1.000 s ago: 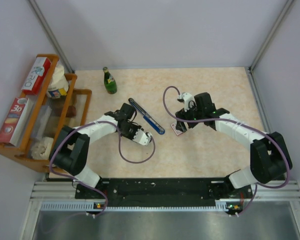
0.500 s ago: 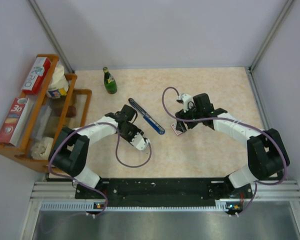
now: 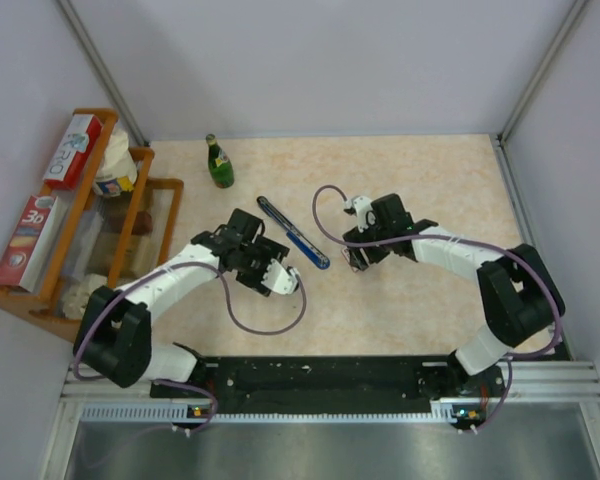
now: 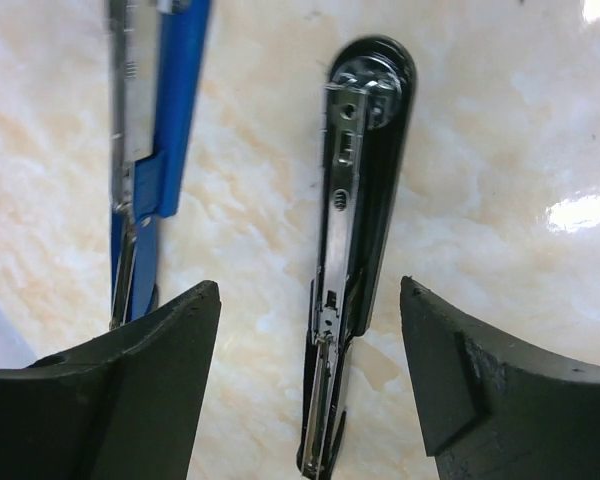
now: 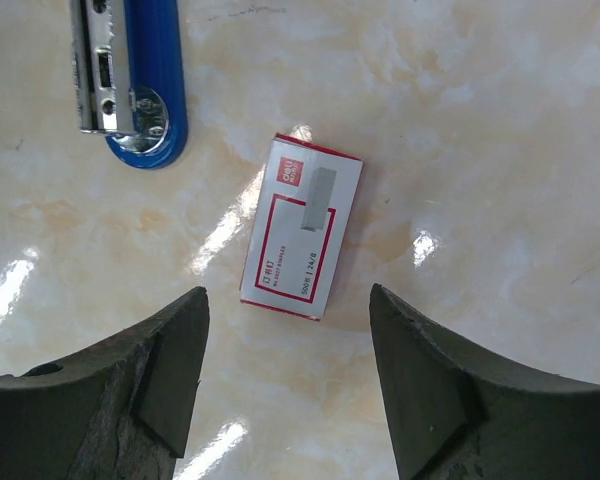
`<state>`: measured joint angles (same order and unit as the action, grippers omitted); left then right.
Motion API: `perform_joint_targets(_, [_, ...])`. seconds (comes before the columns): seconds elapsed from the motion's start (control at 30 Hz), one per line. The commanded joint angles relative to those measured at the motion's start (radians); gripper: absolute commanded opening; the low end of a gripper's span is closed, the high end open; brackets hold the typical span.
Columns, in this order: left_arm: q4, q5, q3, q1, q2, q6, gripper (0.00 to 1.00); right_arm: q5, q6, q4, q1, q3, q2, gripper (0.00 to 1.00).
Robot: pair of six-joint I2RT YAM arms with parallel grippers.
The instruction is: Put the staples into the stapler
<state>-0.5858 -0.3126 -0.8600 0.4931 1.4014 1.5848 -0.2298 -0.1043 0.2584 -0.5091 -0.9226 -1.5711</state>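
Note:
The stapler lies opened out on the table. This blue stapler and a second, black one both show in the left wrist view. My left gripper is open, its fingers on either side of the black stapler's near end and clear of it. The staples, a small white box with a red border, lie flat on the table. My right gripper hovers open just above the box's near end, holding nothing. From above, the right gripper hides most of the box.
A green bottle stands at the back left of the table. A wooden rack with boxes and jars lines the left edge. The blue stapler's end lies close to the left of the staples box.
My left gripper has opened wide and let go of the black stapler. My right gripper has come down over the staples box and its jaws have narrowed a little.

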Motion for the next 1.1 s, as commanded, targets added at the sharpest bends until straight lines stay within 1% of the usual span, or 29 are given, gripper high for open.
perform_joint_targets(0.0, [0.020,-0.141,0.006,-0.040,-0.106,-0.164,0.77,0.061,0.005,-0.015,-0.012,-0.032,-0.044,0.65])
perform_joint_targets(0.13, [0.066,-0.219,0.019,-0.096,-0.183,-0.354,0.77,0.058,0.003,-0.002,-0.019,-0.041,-0.067,0.65])
perform_joint_targets(0.2, [0.081,-0.284,0.019,-0.146,-0.231,-0.446,0.78,0.058,0.003,-0.004,-0.022,-0.044,-0.072,0.65])
perform_joint_targets(0.27, [0.122,-0.310,0.033,-0.181,-0.268,-0.564,0.78,0.049,0.003,-0.002,-0.028,-0.045,-0.070,0.65])
perform_joint_targets(0.33, [0.162,-0.312,0.050,-0.206,-0.297,-0.641,0.78,0.046,0.003,-0.002,-0.034,-0.044,-0.066,0.65])
perform_joint_targets(0.4, [0.191,-0.283,0.062,-0.212,-0.311,-0.706,0.78,0.055,-0.001,-0.002,-0.049,-0.047,-0.070,0.65])
perform_joint_targets(0.43, [0.204,-0.258,0.064,-0.212,-0.315,-0.738,0.88,0.064,-0.002,-0.002,-0.054,-0.051,-0.076,0.65])
perform_joint_targets(0.5, [0.211,-0.227,0.064,-0.212,-0.318,-0.796,0.89,0.084,0.000,0.001,-0.071,-0.061,-0.087,0.65])
perform_joint_targets(0.57, [0.216,-0.218,0.064,-0.214,-0.320,-0.831,0.89,0.118,0.000,0.001,-0.086,-0.070,-0.095,0.65])
perform_joint_targets(0.67, [0.233,-0.207,0.073,-0.215,-0.331,-0.870,0.89,0.164,0.002,-0.001,-0.095,-0.078,-0.105,0.60])
perform_joint_targets(0.77, [0.247,-0.198,0.081,-0.217,-0.343,-0.896,0.89,0.196,0.005,0.004,-0.095,-0.085,-0.113,0.57])
perform_joint_targets(0.93, [0.256,-0.201,0.078,-0.218,-0.361,-0.947,0.89,0.201,0.002,0.013,-0.097,-0.097,-0.128,0.51])
perform_joint_targets(1.07, [0.257,-0.210,0.084,-0.218,-0.371,-0.954,0.89,0.207,-0.006,0.021,-0.100,-0.105,-0.141,0.46])
